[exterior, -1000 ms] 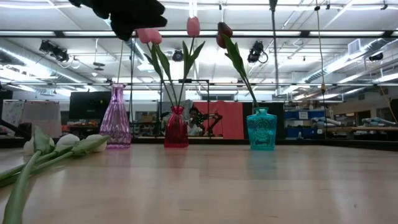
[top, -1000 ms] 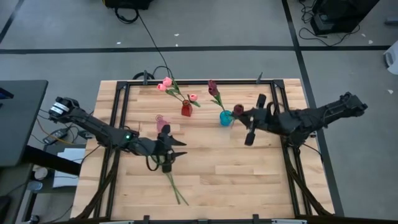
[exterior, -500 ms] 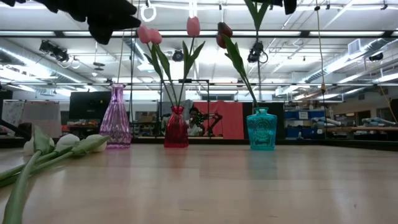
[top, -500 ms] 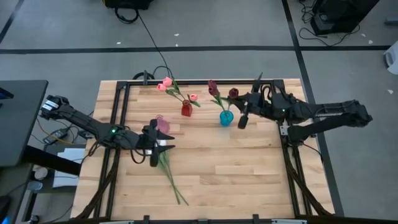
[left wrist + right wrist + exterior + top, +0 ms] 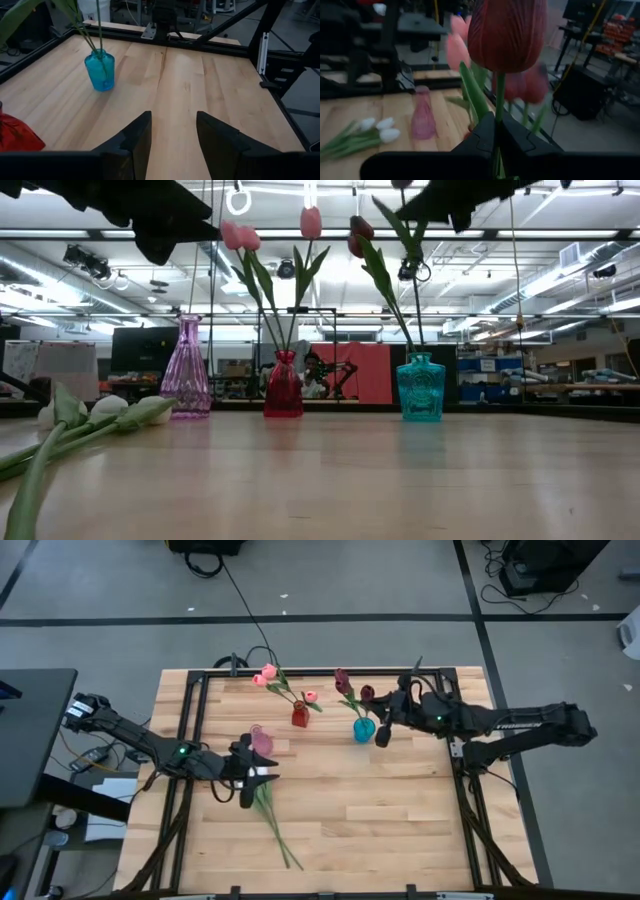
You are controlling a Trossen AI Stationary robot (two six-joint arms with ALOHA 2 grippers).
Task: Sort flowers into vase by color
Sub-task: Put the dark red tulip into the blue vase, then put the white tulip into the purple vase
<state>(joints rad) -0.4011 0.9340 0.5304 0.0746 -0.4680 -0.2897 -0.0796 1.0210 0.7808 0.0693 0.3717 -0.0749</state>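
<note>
My right gripper (image 5: 380, 724) is shut on a dark maroon tulip (image 5: 507, 32) and holds it over the blue vase (image 5: 421, 388), where another maroon tulip (image 5: 342, 679) stands. Pink tulips (image 5: 240, 236) stand in the red vase (image 5: 283, 385). The pink vase (image 5: 187, 370) has no flowers in it. White tulips (image 5: 100, 415) lie flat on the table near it. My left gripper (image 5: 172, 135) is open and hovers over the white tulips' heads (image 5: 258, 780), touching nothing. My right gripper pinches the maroon tulip's stem (image 5: 499, 102) between its two fingers, a short way below the head. The fingers come level from the table's right side and lie across the stem. The tulip stands upright, and its lower stem (image 5: 414, 300) reaches down into the blue vase's mouth.
The three vases stand in a row across the far half of the table. A black metal frame (image 5: 200, 690) runs along the table's edges. Bare wood (image 5: 380, 810) lies toward the near edge and the right.
My right gripper has carried the maroon tulip toward the table's left and far edge, over the blue vase, and the stem now hangs down into the vase's mouth. My left gripper has moved a little toward the table's left, away from above the white tulips' stems.
</note>
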